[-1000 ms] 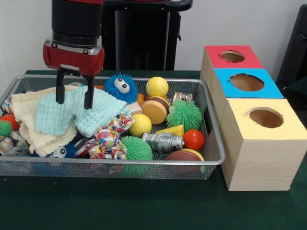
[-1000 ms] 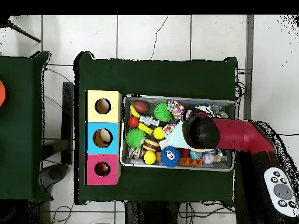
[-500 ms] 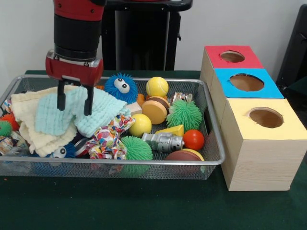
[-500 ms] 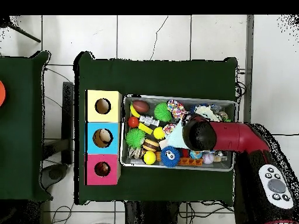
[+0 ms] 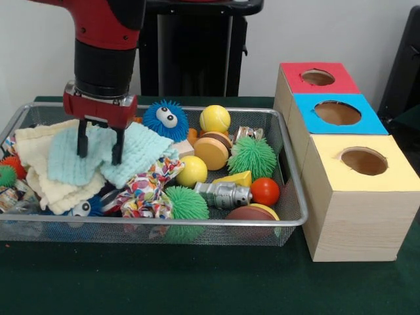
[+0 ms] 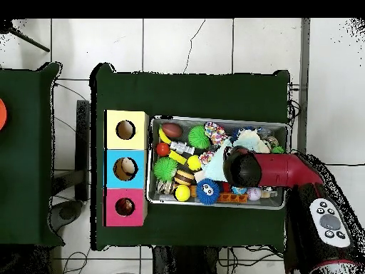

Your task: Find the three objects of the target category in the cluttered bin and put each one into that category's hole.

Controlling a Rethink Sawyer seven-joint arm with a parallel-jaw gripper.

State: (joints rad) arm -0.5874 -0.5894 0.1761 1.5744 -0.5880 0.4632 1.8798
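We judge search underway: gripper [image 5: 100, 151], fingers apart, over the mint washcloth [image 5: 134, 154]; next, clamp it.

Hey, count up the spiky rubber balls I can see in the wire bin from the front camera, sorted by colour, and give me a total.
Green spiky balls: 3
Blue spiky balls with eyes: 2, the second half buried under the cloths
Orange spiky balls: 1
Total: 6 showing; more may be hidden under the cloths.
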